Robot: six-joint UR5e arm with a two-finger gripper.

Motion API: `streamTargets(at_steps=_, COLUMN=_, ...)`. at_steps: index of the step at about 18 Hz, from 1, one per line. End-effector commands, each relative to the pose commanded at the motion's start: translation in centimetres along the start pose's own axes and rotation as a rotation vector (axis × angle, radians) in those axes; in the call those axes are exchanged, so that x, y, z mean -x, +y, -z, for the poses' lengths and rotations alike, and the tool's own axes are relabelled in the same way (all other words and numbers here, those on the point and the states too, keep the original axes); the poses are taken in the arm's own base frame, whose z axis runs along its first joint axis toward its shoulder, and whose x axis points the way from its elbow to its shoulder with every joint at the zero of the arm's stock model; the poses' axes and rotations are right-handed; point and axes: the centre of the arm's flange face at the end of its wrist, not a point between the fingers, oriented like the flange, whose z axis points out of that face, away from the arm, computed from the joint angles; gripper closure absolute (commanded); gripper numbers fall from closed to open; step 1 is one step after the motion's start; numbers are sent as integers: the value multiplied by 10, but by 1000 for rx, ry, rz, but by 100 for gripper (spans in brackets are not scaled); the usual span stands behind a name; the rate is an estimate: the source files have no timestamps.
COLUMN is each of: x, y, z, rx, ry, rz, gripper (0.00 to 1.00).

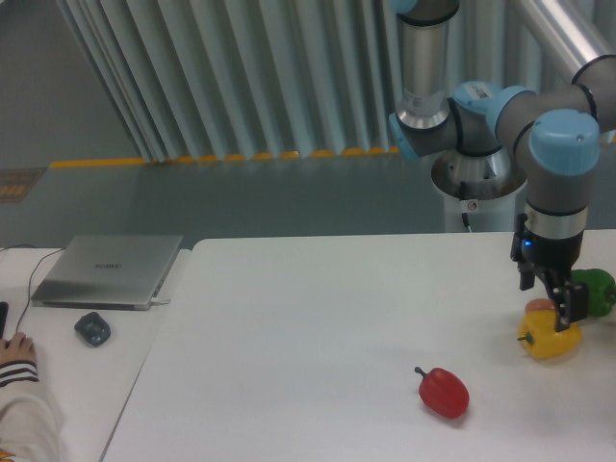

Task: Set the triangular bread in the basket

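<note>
Where peppers (550, 339) lie: 3, 1 claw (569, 312).

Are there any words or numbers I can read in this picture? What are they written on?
Laptop: a small logo sits on the silver lid, but it is too blurred to read.
Robot base: there is a small red and white sticker, too small to read.
Floor sign: a yellowish plate at the left edge, whose marks cannot be read.
Nothing else in the picture shows any writing.
</note>
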Motion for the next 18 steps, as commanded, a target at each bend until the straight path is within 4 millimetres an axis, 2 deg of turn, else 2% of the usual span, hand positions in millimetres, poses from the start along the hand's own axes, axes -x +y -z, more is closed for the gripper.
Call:
streamTargets(at_steps=5, x=-18, y=-40, z=16, rx=0, ry=-33, rz=-74, gripper=0)
streamTargets(at_steps=7, x=-16, y=-39, z=13, rx=-9, ry=-24, rz=-75, gripper=0)
streamTargets(at_steps=9, x=-20, y=-44, z=-1, rx=-43, ry=2, rz=-77, gripper=0)
streamTargets(at_steps=18, x=-19, y=-47, z=7, rx=-52, ry=-10, rz=-75, gripper=0)
